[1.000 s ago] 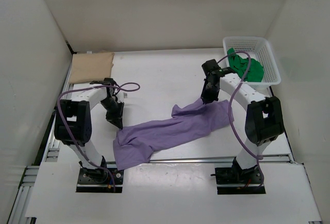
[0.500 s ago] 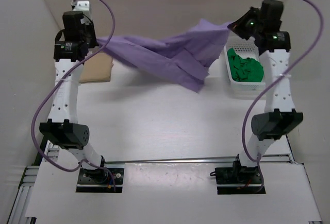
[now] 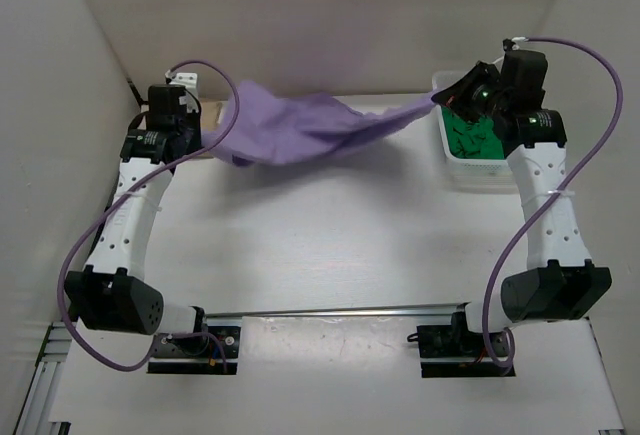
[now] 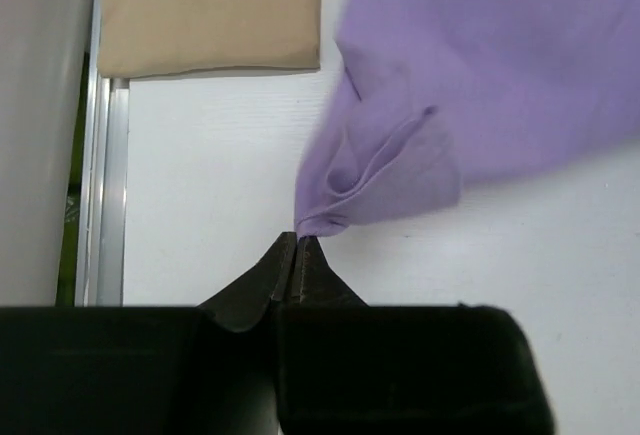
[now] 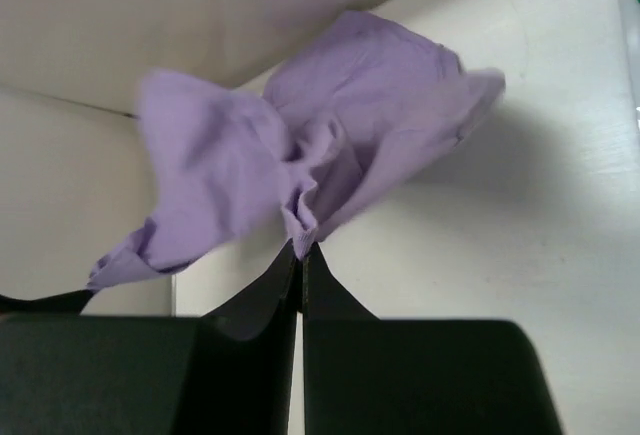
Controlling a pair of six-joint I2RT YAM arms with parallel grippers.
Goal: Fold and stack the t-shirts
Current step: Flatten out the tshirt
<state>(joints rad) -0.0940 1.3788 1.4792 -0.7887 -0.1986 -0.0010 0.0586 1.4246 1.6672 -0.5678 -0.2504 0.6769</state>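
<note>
Left arm: reached high toward the far left corner; the left gripper [image 4: 297,240] was pressed together on a bunched edge of the purple shirt [image 3: 300,130].
Right arm: reached up at far right; the right gripper [image 5: 302,247] pinched the shirt's other end.
Held cloth: the purple shirt hung between both grippers above the table [image 3: 330,245], sagging mid-span.
Far left corner: the tan shirt [image 4: 210,10] lay folded flat, mostly hidden in the top view.
Far right: the green shirt [image 3: 470,140] sat in the white basket [image 3: 478,171], partly covered by the right arm.
</note>
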